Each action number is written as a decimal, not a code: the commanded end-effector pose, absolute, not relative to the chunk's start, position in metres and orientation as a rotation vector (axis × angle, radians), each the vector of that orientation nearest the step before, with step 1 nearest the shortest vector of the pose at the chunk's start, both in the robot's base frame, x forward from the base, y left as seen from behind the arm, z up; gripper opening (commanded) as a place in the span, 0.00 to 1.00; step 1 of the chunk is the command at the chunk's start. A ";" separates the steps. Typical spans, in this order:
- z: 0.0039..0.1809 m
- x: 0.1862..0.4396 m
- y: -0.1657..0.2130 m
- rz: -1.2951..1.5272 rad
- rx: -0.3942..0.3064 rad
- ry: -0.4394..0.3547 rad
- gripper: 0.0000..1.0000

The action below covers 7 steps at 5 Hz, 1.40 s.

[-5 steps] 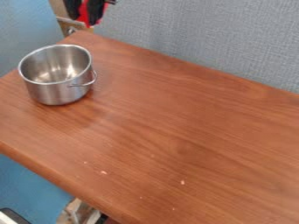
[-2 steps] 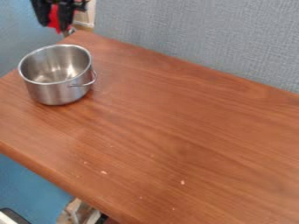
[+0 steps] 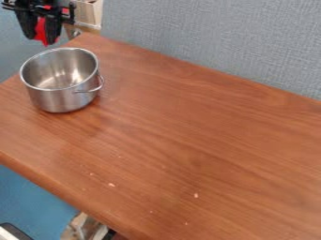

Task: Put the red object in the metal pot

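Shiny smooth metal pot (image 3: pixel 60 82); glossy wood table (image 3: pixel 189 131).

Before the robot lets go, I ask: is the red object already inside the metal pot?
No, the red object is above the rim of the metal pot.

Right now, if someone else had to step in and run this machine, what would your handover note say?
End effector: up at the back left of the picture, closed around the red block, which is off the table.
Metal pot: upright on the wooden table, near its far left corner, open at the top; the block appears above and just behind its rim in this view.
Done: the red block is picked up.
Left: bring it over the pot's opening, lower it, let go. From this one view I can't tell whether it is already over the opening, so check before releasing.
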<state>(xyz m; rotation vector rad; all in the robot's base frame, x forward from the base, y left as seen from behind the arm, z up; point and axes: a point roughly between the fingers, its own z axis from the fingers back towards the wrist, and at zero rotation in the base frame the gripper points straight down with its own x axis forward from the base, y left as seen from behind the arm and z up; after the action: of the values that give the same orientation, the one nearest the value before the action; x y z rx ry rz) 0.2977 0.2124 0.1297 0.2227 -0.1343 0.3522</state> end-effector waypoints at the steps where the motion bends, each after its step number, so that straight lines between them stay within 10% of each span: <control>1: 0.141 0.294 0.222 0.404 0.254 -0.171 0.00; 7: 0.114 0.297 0.247 0.528 0.271 -0.132 0.00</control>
<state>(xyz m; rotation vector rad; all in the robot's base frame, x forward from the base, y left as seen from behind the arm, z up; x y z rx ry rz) 0.2970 0.2378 0.0928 0.2410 -0.0705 0.4988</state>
